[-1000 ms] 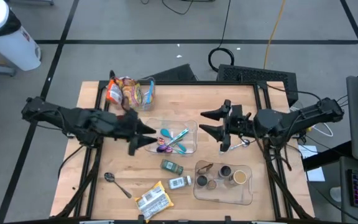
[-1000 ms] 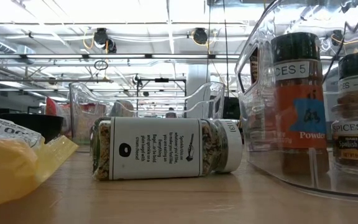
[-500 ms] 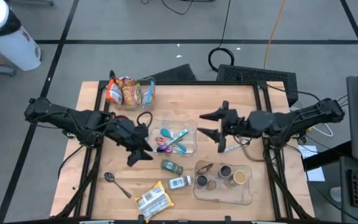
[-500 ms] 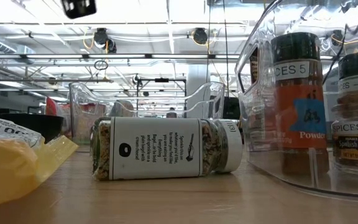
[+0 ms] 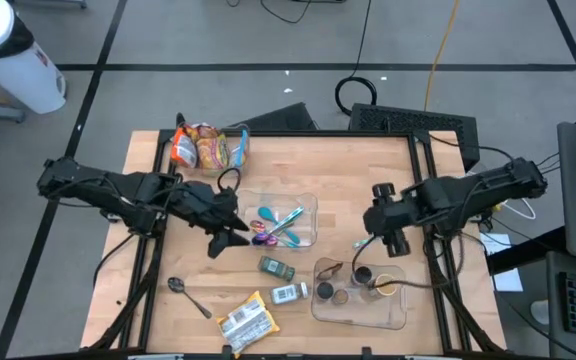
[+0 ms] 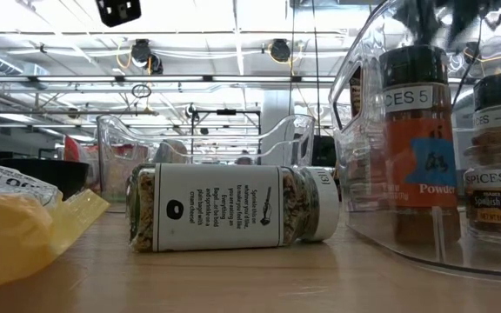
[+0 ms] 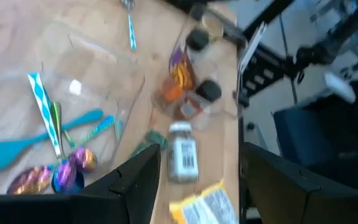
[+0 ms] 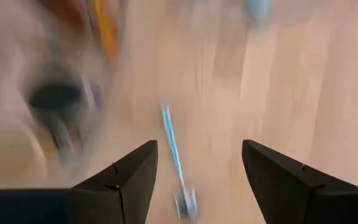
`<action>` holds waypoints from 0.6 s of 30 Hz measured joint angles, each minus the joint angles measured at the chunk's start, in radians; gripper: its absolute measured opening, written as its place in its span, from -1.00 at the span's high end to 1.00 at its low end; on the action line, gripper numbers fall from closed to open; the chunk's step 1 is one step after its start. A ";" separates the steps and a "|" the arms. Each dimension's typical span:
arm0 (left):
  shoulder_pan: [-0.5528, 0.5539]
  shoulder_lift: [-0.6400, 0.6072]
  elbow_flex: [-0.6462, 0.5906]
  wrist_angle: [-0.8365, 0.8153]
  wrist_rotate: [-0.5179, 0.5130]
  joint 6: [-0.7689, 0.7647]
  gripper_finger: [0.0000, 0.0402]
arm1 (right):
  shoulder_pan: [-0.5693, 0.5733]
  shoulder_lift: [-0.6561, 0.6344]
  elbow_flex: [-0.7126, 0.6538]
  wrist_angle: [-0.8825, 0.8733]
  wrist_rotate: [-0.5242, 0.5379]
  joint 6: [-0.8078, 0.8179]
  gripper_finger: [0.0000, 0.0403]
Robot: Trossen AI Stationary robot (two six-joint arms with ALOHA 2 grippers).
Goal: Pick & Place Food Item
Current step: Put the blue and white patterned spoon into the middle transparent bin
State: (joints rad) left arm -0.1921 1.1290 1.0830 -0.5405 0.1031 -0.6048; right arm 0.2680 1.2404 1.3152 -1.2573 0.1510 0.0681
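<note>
As it lies: white-labelled spice jar.

A robotics lab or open workshop hall. The wooden table sits on a grey floor marked with dark tape lines, cables coiled above it at top centre. The low view shows a high industrial ceiling with strip lights, pipes and metal racking in the centre.
</note>
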 joint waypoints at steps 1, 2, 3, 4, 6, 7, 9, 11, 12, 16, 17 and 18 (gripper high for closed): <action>0.007 0.000 0.001 0.016 0.000 0.000 -0.13 | 0.000 0.009 -0.015 -0.028 0.003 -0.012 -0.12; 0.013 0.000 0.001 0.028 -0.002 0.000 -0.13 | -0.001 0.016 -0.031 -0.037 0.004 -0.026 -0.12; 0.017 0.000 0.001 0.041 -0.002 -0.001 -0.13 | -0.004 0.018 -0.051 -0.034 0.004 -0.038 -0.12; 0.020 0.000 0.001 0.057 -0.002 -0.002 -0.13 | -0.008 0.018 -0.073 -0.024 0.001 -0.049 -0.12; 0.026 0.000 0.001 0.086 -0.001 -0.002 -0.13 | -0.010 0.019 -0.123 0.010 -0.015 -0.062 -0.12; 0.027 0.000 0.001 0.097 -0.001 -0.002 -0.13 | -0.011 0.019 -0.145 0.026 -0.032 -0.069 -0.12; 0.028 0.000 0.001 0.115 -0.001 -0.002 -0.13 | -0.013 0.019 -0.182 0.049 -0.059 -0.082 -0.12; 0.027 0.000 0.001 0.133 -0.001 -0.002 -0.13 | -0.013 0.018 -0.218 0.071 -0.080 -0.083 -0.12; 0.028 0.000 0.001 0.139 -0.001 -0.002 -0.13 | -0.013 0.018 -0.235 0.081 -0.080 -0.083 -0.12; 0.028 0.000 0.001 0.152 -0.003 -0.003 -0.13 | -0.013 0.018 -0.303 0.134 -0.104 -0.083 -0.12; 0.027 0.000 0.001 0.153 -0.008 -0.007 -0.13 | -0.013 0.018 -0.321 0.150 -0.125 -0.082 -0.12; 0.028 0.000 0.001 0.153 -0.013 -0.009 -0.13 | -0.013 0.018 -0.338 0.165 -0.145 -0.077 -0.12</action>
State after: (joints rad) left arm -0.1646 1.1286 1.0840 -0.3874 0.0897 -0.6135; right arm 0.2546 1.2587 0.9775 -1.0922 0.0064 -0.0086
